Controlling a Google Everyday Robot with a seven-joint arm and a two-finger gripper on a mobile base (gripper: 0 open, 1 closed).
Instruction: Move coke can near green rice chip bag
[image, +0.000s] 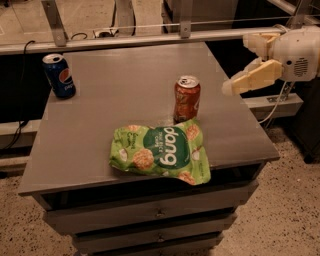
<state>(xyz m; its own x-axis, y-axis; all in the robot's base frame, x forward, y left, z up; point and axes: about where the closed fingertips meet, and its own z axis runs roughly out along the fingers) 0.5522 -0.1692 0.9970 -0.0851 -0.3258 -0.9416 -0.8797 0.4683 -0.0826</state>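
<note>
The coke can (187, 98) stands upright at the far edge of the green chip bag (162, 152), seemingly touching it. The bag's near corner overhangs the counter (125, 70); a nudge could slide it off. The end effector (240, 64) hovers to the right, wide open and empty; swinging left, it could topple the can.

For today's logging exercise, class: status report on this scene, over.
Two-finger gripper open, empty, at right. Red-orange soda can upright beside crinkly green chip bag. Nothing between.

Cream-yellow jaws, spread, on a rounded white housing (301, 52), upper right.
</note>
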